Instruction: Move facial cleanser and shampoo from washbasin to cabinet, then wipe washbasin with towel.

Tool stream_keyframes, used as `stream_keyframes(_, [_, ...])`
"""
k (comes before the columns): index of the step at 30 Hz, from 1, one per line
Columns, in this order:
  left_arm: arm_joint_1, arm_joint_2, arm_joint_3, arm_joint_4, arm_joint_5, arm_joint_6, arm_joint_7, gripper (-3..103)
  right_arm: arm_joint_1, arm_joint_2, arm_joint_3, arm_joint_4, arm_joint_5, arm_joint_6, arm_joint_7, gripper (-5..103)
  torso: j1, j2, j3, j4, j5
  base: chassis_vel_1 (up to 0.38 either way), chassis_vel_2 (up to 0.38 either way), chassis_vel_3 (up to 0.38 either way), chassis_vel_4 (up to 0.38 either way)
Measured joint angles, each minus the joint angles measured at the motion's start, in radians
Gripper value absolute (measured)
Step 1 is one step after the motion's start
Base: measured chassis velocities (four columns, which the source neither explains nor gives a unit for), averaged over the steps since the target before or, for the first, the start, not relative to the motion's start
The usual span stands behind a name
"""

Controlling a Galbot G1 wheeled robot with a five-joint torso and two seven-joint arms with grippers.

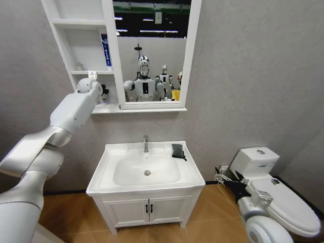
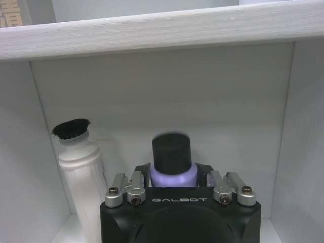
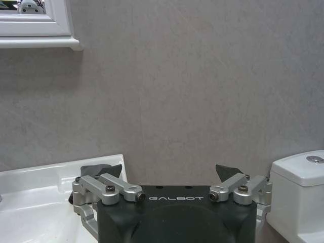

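Three views, itemised.

Head view: white washbasin [image 1: 126, 154] on a two-door floor vanity [image 1: 148, 208], chrome tap [image 1: 146, 143] at the rear, drain in the middle of the bowl. Dark folded towel [image 1: 177, 151] on the basin's rear right corner, beside the tap. White wall cabinet [image 1: 81, 50] with open shelves, joined to a framed mirror [image 1: 152, 50], above the basin. Left arm raised, its left pincer [image 1: 104, 92] reaching into the lowest shelf compartment. Right arm low at the right, its right pincer [image 1: 221, 177] between the vanity and the white toilet [image 1: 273, 195].

Left wrist view: left pincer [image 2: 173, 174] inside the shelf compartment, fingers [image 2: 126, 185] pressed against a pale lilac bottle [image 2: 173, 174] with a black cap, upright on the shelf floor. Just beside it, a white bottle [image 2: 81, 167] with a black bristle brush top, upright near the compartment's side wall.

Right wrist view: right pincer [image 3: 169, 174] spread, pinching nothing, facing the grey wall [image 3: 202, 91]. Basin corner with towel [image 3: 96, 169] behind one finger; toilet tank [image 3: 298, 187] beyond the other.
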Motion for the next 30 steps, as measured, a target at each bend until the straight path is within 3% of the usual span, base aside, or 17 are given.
stream_keyframes(4, [0.001, -0.002, -0.003, 0.003, 0.000, -0.007, 0.000, 64, -0.001, -0.003, 0.001, 0.001, 0.000, 0.001, 0.000, 100, 0.000, 0.000, 0.000, 0.0000, 0.0000, 0.000, 0.000, 0.000, 0.000])
stream_keyframes(7, [0.007, -0.005, -0.014, 0.009, 0.002, -0.013, -0.009, 80, -0.005, -0.003, -0.001, 0.005, -0.001, 0.001, 0.001, 100, 0.000, 0.000, 0.000, 0.0000, 0.0000, 0.000, 0.000, 0.000, 0.000])
stream_keyframes(15, [0.051, 0.041, -0.038, -0.099, -0.020, -0.018, -0.054, 98, -0.013, -0.010, -0.003, 0.016, -0.003, 0.001, 0.003, 100, 0.000, 0.000, 0.000, -0.0001, 0.0002, 0.000, 0.000, 0.000, 0.000])
stream_keyframes(19, [0.159, 0.167, -0.067, -0.387, -0.137, -0.013, -0.152, 100, -0.010, -0.016, -0.015, 0.027, -0.004, -0.006, 0.008, 100, 0.000, 0.000, 0.000, -0.0003, 0.0001, 0.000, 0.000, 0.000, 0.000])
stream_keyframes(20, [0.159, 0.167, -0.067, -0.387, -0.137, -0.013, -0.152, 100, -0.010, -0.016, -0.015, 0.027, -0.004, -0.006, 0.008, 100, 0.000, 0.000, 0.000, -0.0003, 0.0001, 0.000, 0.000, 0.000, 0.000])
stream_keyframes(22, [0.259, 0.275, -0.129, -0.595, -0.171, -0.006, -0.210, 100, -0.009, -0.015, -0.025, 0.039, -0.005, -0.013, 0.015, 100, 0.000, 0.000, 0.000, -0.0004, -0.0006, 0.000, 0.000, 0.000, 0.000])
stream_keyframes(23, [0.259, 0.275, -0.129, -0.595, -0.171, -0.006, -0.210, 100, -0.009, -0.015, -0.025, 0.039, -0.005, -0.013, 0.015, 100, 0.000, 0.000, 0.000, -0.0004, -0.0006, 0.000, 0.000, 0.000, 0.000])
stream_keyframes(24, [0.338, 0.358, -0.180, -0.732, -0.200, -0.005, -0.243, 100, -0.011, -0.016, -0.027, 0.045, -0.005, -0.016, 0.021, 100, 0.000, 0.000, 0.000, -0.0001, 0.0003, 0.000, 0.000, 0.000, 0.000])
stream_keyframes(25, [0.338, 0.358, -0.180, -0.732, -0.200, -0.005, -0.243, 100, -0.011, -0.016, -0.027, 0.045, -0.005, -0.016, 0.021, 100, 0.000, 0.000, 0.000, -0.0001, 0.0003, 0.000, 0.000, 0.000, 0.000])
stream_keyframes(27, [0.562, 0.513, -0.317, -1.006, -0.289, -0.018, -0.306, 100, -0.030, -0.029, -0.023, 0.068, -0.005, -0.023, 0.032, 100, 0.000, 0.000, 0.000, 0.0006, -0.0010, 0.000, 0.000, 0.000, 0.000])
stream_keyframes(28, [0.562, 0.513, -0.317, -1.006, -0.289, -0.018, -0.306, 100, -0.030, -0.029, -0.023, 0.068, -0.005, -0.023, 0.032, 100, 0.000, 0.000, 0.000, 0.0006, -0.0010, 0.000, 0.000, 0.000, 0.000])
stream_keyframes(30, [0.854, 0.626, -0.482, -1.217, -0.269, -0.107, -0.324, 100, -0.048, -0.042, -0.015, 0.087, -0.005, -0.027, 0.049, 100, -0.001, 0.000, 0.000, 0.0012, 0.0001, 0.000, 0.000, 0.000, 0.000])
